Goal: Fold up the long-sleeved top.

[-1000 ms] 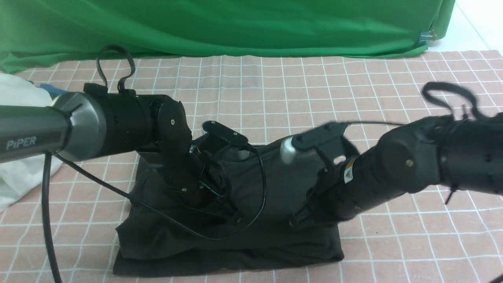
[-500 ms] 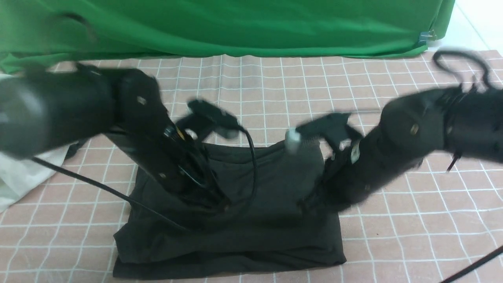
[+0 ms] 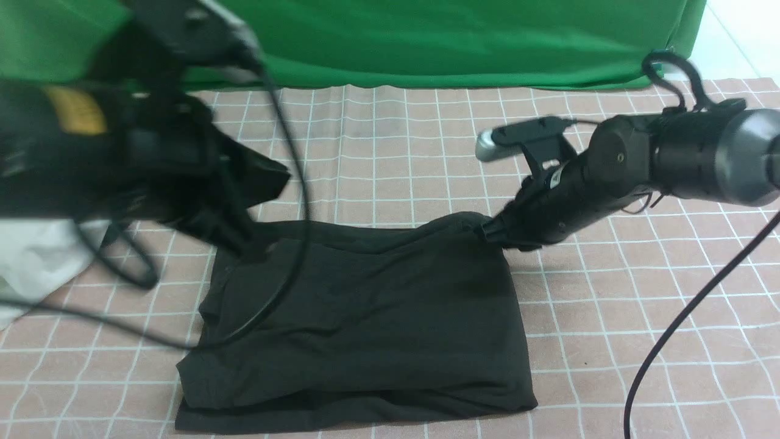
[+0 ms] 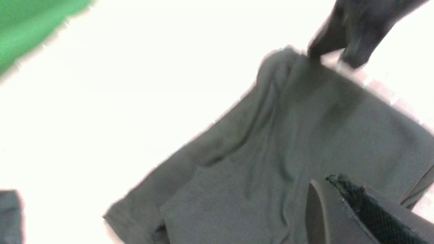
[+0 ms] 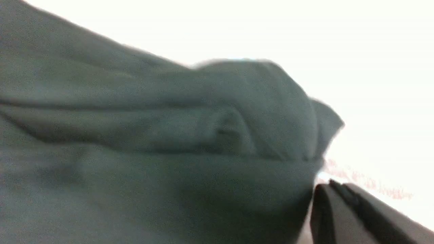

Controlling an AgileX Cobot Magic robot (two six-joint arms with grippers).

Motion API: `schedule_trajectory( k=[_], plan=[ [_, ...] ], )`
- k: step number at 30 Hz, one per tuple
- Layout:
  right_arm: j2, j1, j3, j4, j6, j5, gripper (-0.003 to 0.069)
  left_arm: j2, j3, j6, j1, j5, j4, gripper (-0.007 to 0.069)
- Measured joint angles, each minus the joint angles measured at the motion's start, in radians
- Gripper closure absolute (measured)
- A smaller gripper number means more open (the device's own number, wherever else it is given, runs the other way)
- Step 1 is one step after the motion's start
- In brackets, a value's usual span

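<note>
Both claws up at the top's far edge

Long-sleeved top (image 3: 365,317) lies folded on my checkered desk (image 3: 609,341). Right claw (image 3: 490,235) touches its far right corner, grip unclear; left claw (image 3: 244,247) too blurry to tell.

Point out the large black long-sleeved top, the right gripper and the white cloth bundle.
Large black long-sleeved top (image 3: 365,317): front view, middle of its folded upper layer.
Right gripper (image 3: 492,233): front view, tip at the top's far right corner.
White cloth bundle (image 3: 36,256): front view, its visible part at the left edge.
</note>
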Motion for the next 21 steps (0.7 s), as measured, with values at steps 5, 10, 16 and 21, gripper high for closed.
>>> schedule_trajectory(
  k=[5,10,16,21],
  plan=[
    [-0.066,-0.017,0.0,-0.004,-0.019,0.119,0.0631,-0.235,0.185,0.0,0.0,-0.088,0.0,0.0606],
    [-0.301,-0.018,0.027,-0.016,-0.022,0.262,0.0631,-0.494,0.363,0.009,0.0,-0.194,-0.046,0.0606],
    [-0.714,-0.018,0.203,-0.016,0.033,0.322,0.0631,-0.786,0.529,0.035,0.0,-0.348,-0.069,0.0606],
    [-1.066,-0.018,0.406,-0.016,0.128,0.348,0.0631,-0.907,0.614,0.042,0.0,-0.394,-0.069,0.0606]
  ],
)
